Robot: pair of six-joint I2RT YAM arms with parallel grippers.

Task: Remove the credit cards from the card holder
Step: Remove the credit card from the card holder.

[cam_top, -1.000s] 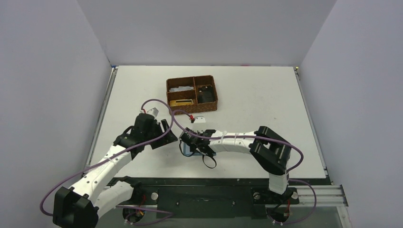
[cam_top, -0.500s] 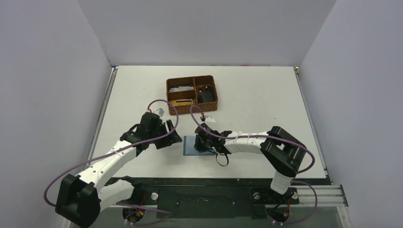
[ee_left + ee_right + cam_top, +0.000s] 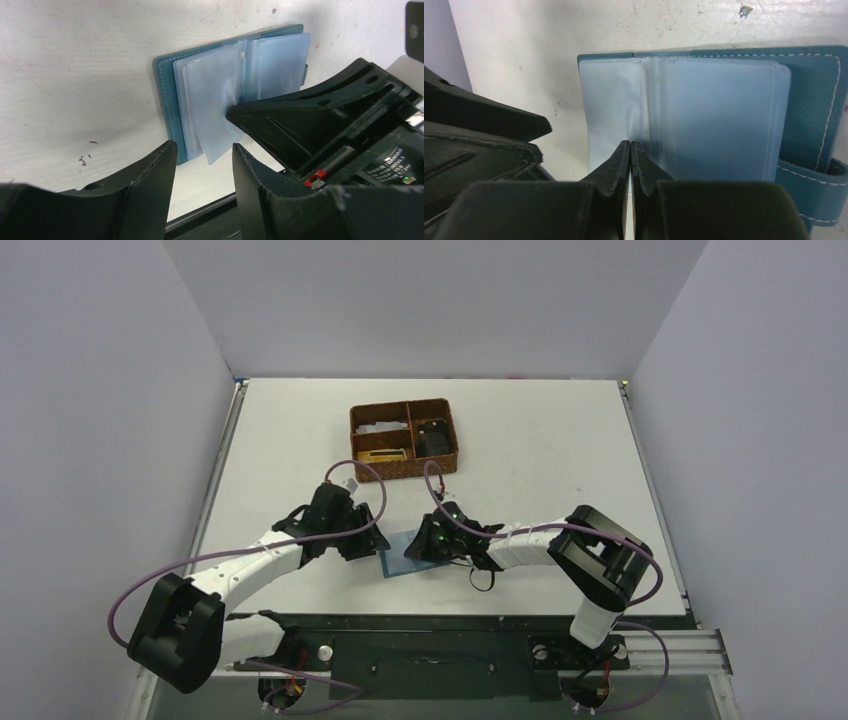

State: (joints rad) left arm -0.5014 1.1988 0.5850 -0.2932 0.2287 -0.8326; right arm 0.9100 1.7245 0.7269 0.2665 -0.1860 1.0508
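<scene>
The teal stitched card holder (image 3: 403,561) is lying open on the desk (image 3: 560,440), its long axis running between both arms. The right gripper (image 3: 630,148) is clenching a frosted, floppy plastic sleeve (image 3: 212,107). The left gripper (image 3: 202,152), closing, is framing the sleeve's free corner. No credit cards are showing.

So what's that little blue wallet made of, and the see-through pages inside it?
The card holder cover looks like matte teal leather or imitation: fine grain, pale edge stitching. The inner sleeves look like soft frosted plastic: translucent, glossy, creased.
</scene>
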